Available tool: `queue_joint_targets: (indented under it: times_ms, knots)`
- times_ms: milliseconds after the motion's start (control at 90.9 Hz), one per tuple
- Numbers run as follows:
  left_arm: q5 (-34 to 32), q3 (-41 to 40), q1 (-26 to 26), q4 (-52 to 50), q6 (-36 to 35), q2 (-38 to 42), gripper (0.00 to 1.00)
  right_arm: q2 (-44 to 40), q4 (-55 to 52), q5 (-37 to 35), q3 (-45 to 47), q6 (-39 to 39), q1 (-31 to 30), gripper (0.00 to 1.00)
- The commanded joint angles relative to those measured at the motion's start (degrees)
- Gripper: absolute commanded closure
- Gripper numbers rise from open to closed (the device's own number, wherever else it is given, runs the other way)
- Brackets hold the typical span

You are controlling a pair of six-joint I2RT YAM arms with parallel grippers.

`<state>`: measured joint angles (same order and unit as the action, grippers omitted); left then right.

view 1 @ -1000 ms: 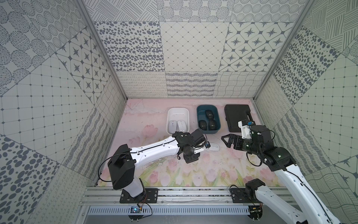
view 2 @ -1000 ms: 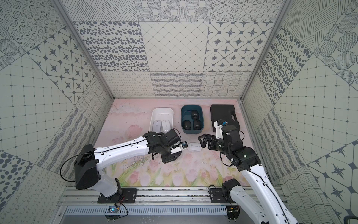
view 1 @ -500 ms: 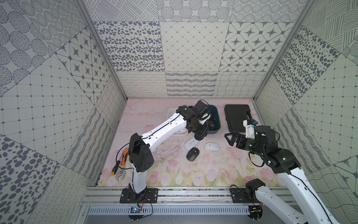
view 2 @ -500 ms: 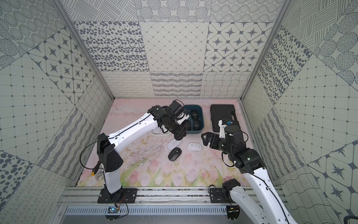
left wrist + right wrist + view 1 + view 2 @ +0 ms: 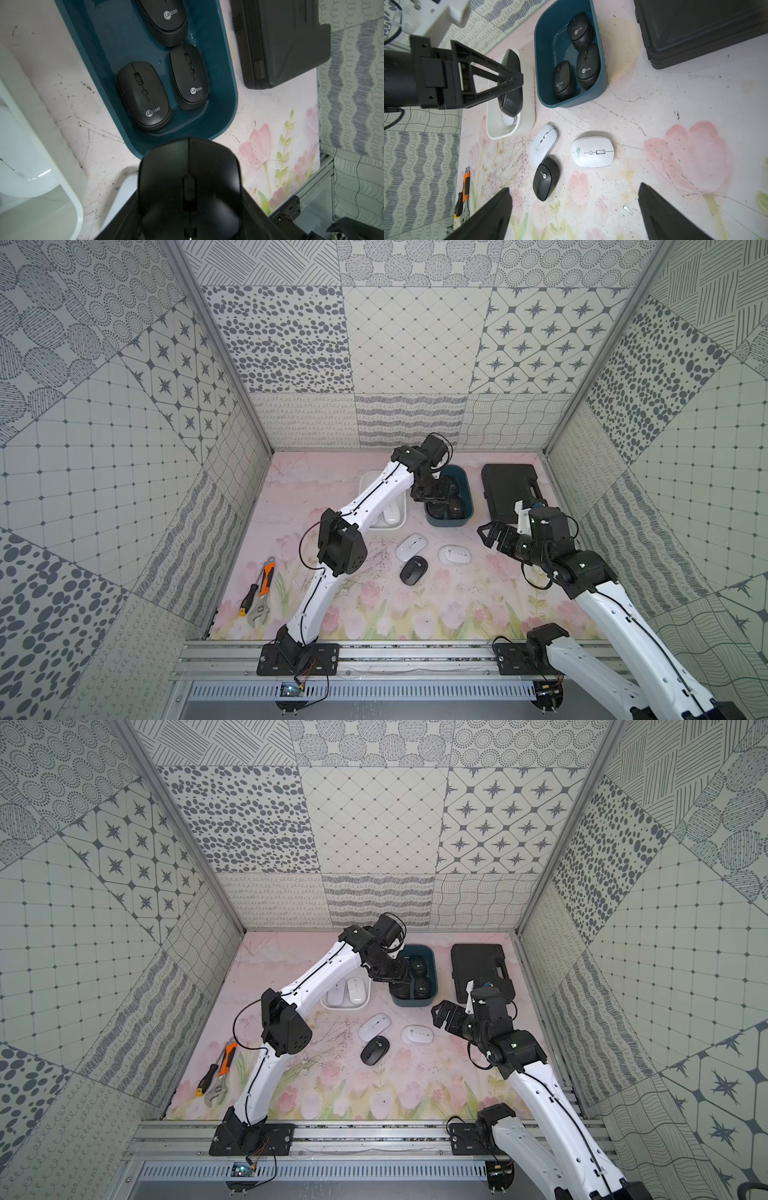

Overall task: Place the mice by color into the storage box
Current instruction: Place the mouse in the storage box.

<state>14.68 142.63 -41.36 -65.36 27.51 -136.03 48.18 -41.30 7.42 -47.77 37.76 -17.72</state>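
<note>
Black mouse [image 5: 189, 182] in left gripper [image 5: 511, 83]

Shot from high above the front rail [image 5: 415, 655], both top views look steeply down toward the back wall [image 5: 411, 418] and take in the whole flowered mat [image 5: 457, 614] (the framing shifts only slightly sideways between them). The left wrist camera hangs close over the teal tub [image 5: 222, 83], looking down past a black mouse [image 5: 189, 187] that fills its foreground. The right wrist camera looks from farther back across the mat at that tub, the white tub [image 5: 527, 116] and the black case [image 5: 695, 31], which the left wrist view also catches.
</note>
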Motion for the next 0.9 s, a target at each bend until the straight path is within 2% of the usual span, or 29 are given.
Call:
queue_joint_targets:
  times_ms: [0, 407, 671, 892]
  knots:
    - [0.96, 3.75, 2.42, -1.10, 7.40, -4.02, 0.65, 0.51, 5.36, 1.55, 0.53, -0.04, 0.81, 0.01]
    - [-1.53, 6.49, 4.25, 13.78, 10.17, -10.06, 0.66, 1.75, 10.17, 4.81, 5.45, -0.45, 2.39, 0.01]
    - [-3.06, 7.40, 4.19, 21.17, 11.47, -12.54, 0.66, 3.50, 12.66, 7.07, 7.63, -1.25, 3.42, 0.01]
    - [-6.85, 7.41, 4.16, 24.76, 10.29, -13.42, 0.64, 3.63, 13.70, 8.45, 8.36, -2.33, 4.54, 0.01]
